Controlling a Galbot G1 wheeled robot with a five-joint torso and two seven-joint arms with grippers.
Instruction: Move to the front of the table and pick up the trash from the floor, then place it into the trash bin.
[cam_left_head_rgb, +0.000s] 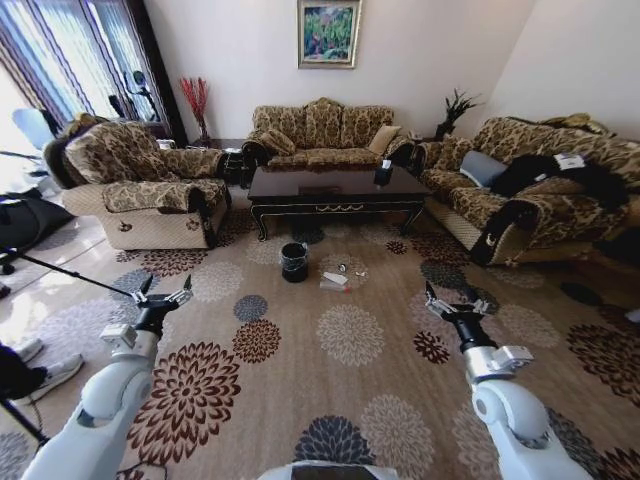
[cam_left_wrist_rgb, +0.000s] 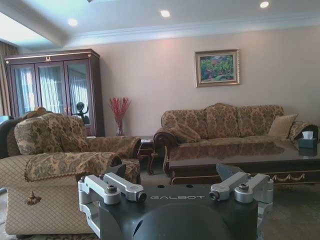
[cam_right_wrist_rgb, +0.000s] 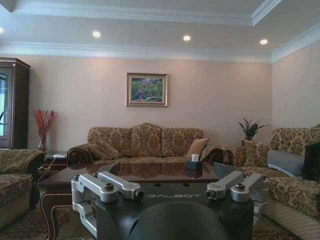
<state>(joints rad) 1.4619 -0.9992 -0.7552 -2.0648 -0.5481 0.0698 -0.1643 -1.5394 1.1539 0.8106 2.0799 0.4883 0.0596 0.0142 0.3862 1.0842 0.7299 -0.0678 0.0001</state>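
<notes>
The dark glossy table (cam_left_head_rgb: 335, 190) stands ahead across the patterned carpet floor (cam_left_head_rgb: 350, 335), in front of the far sofa. The black trash bin (cam_left_head_rgb: 294, 262) sits on the carpet before the table's left half. Just to its right lies the trash (cam_left_head_rgb: 335, 282): a flat white piece with small items close by. My left gripper (cam_left_head_rgb: 165, 297) and right gripper (cam_left_head_rgb: 445, 303) are both raised over the carpet, well short of the trash, open and holding nothing. In the wrist views the left gripper (cam_left_wrist_rgb: 176, 189) and the right gripper (cam_right_wrist_rgb: 175, 189) face the table (cam_left_wrist_rgb: 240, 155) (cam_right_wrist_rgb: 145, 172).
An armchair (cam_left_head_rgb: 150, 185) stands left of the table, a sofa (cam_left_head_rgb: 320, 135) behind it and another sofa (cam_left_head_rgb: 530, 195) on the right. A tissue box (cam_left_head_rgb: 383, 172) sits on the table. Tripod legs (cam_left_head_rgb: 60, 270) and a shoe (cam_left_head_rgb: 55, 370) are at the left.
</notes>
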